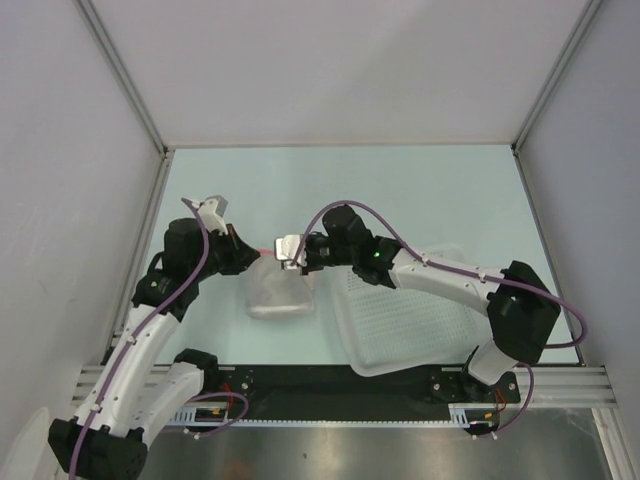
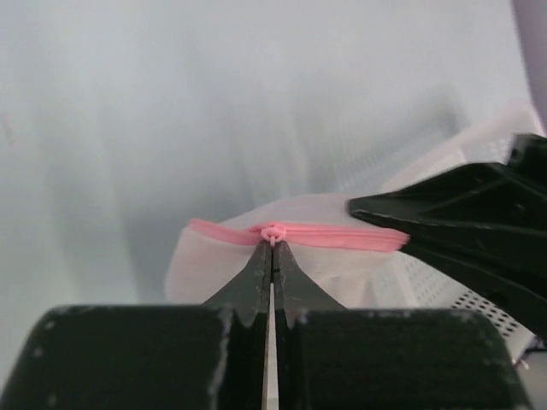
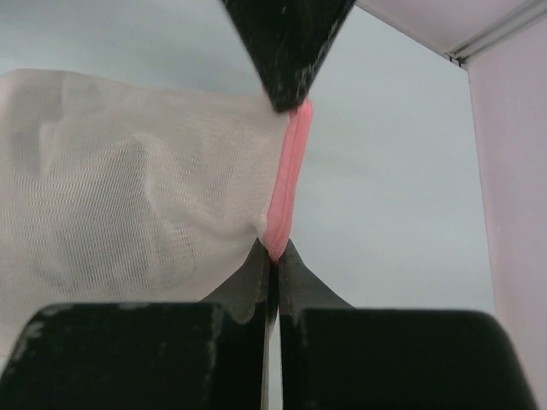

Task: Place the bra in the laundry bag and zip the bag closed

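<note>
Your left claw (image 2: pixel 273 246) is pressed together with no gap between its fingers, nipping the small pink zipper pull (image 2: pixel 273 232) of the rounded white mesh laundry bag with pink zipper trim (image 1: pixel 280 297). Your right claw (image 3: pixel 275 256) is squeezed tight too, pinching the right end of the pink zipper band (image 3: pixel 288 175). That band runs straight between the two claws, which face each other close together near the middle of the pale green table (image 1: pixel 400 190). The bag's mesh body hangs on the near side of the band. Just right of the bag, under the right arm, lies a white perforated plastic basket (image 1: pixel 420 325).
</note>
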`<state>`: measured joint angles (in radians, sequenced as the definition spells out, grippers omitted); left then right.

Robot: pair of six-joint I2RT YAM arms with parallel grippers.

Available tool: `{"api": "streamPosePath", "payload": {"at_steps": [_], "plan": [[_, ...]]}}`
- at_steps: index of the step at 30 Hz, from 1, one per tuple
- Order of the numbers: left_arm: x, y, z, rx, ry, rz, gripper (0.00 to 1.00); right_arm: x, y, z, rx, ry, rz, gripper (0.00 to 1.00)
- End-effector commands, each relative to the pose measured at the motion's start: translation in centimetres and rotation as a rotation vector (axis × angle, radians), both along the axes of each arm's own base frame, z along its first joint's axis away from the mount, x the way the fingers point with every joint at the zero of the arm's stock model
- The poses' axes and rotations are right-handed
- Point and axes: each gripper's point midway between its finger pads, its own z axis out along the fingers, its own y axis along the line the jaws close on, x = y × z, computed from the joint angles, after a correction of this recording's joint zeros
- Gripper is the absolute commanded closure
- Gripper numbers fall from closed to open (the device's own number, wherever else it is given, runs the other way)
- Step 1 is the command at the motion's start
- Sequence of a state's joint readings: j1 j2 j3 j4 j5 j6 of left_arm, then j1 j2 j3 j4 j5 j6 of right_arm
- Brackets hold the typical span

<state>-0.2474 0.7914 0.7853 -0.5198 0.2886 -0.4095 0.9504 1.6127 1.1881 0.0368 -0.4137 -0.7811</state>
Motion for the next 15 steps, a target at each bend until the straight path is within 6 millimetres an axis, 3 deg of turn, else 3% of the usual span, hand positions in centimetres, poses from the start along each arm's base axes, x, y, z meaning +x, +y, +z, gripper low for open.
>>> {"api": "streamPosePath", "payload": {"at_steps": [1,3,6,7,8,9,11,15], "plan": [[1.9,5.7,-1.8,0.095,0.074,0.252,1.00,1.8,-3.2,0.4,0.043,-0.104,-0.033,1.00],[2.3,7.1,-2.1,0.069,0.084,0.292,1.00,3.0,-4.6,0.0,0.054,-0.091,-0.054,1.00],[2.9,6.3,-0.4,0.026,0.019,0.229,1.00,4.0,-5.4,-0.4,0.042,-0.067,-0.070,1.00],[2.7,5.0,0.7,-0.016,-0.012,0.157,1.00,4.1,-5.4,-0.8,0.028,-0.049,-0.073,0.94],[2.6,4.3,1.5,-0.042,-0.044,0.116,1.00,4.8,-5.4,-0.3,0.025,-0.046,-0.101,0.82],[2.8,3.7,2.7,-0.064,-0.092,0.082,1.00,4.9,-5.3,-0.1,0.030,-0.014,-0.120,0.54],[2.3,2.5,4.5,-0.117,-0.140,0.026,1.00,4.9,-5.3,0.1,0.020,0.006,-0.146,0.31],[2.2,2.2,7.6,-0.139,-0.236,0.010,1.00,4.6,-6.0,2.1,0.037,0.003,-0.218,0.21]]}}
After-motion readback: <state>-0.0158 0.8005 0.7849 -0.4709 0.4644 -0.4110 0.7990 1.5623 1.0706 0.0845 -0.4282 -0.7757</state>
